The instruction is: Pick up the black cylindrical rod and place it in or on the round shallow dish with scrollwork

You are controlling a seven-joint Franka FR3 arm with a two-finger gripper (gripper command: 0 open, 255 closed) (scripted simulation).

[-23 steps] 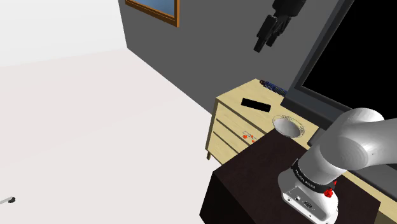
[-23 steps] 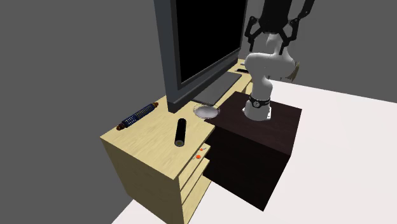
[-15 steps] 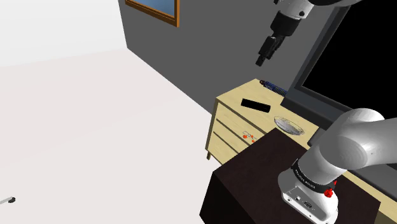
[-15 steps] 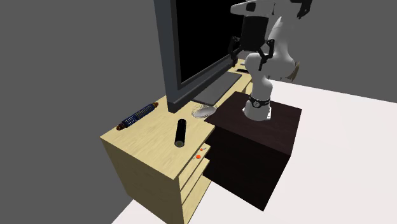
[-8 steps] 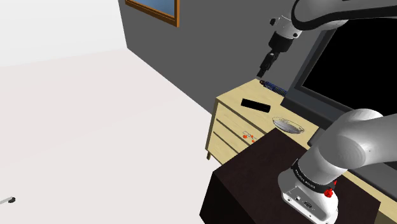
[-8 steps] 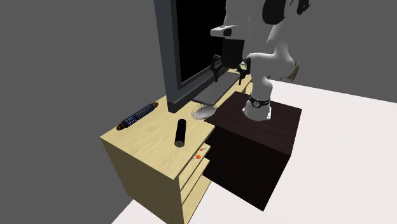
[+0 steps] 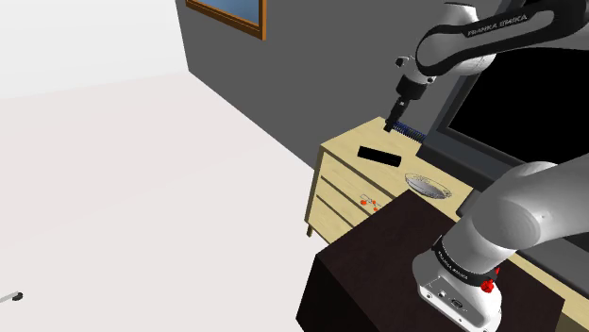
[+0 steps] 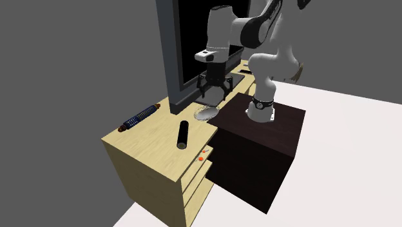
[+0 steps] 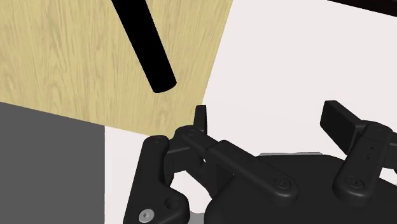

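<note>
The black cylindrical rod (image 7: pixel 379 154) lies flat on the pale wooden dresser top (image 7: pixel 342 151); it also appears as rod (image 8: pixel 183 133) and rod (image 9: pixel 145 41). The round shallow dish (image 7: pixel 428 185) rests on the same top, by the dark stand, also seen as dish (image 8: pixel 207 113). My gripper (image 7: pixel 390 124) hangs open in the air above the dresser, apart from both, with nothing between its fingers. From the other side the gripper (image 8: pixel 214 95) shows its fingers spread. In the wrist view the gripper (image 9: pixel 270 121) looks down past the rod's end.
A blue coiled roller with orange ends (image 8: pixel 140 117) lies at the dresser's back edge. A big grey-framed screen (image 8: pixel 206 39) stands behind the dish. The dark stand box (image 8: pixel 258 142) adjoins the dresser. Small red knobs (image 7: pixel 368 201) sit on a drawer front.
The arm has swung down from high up to just above the dresser, fingers still open. The dish has settled at a tilt. The rod has not moved.
</note>
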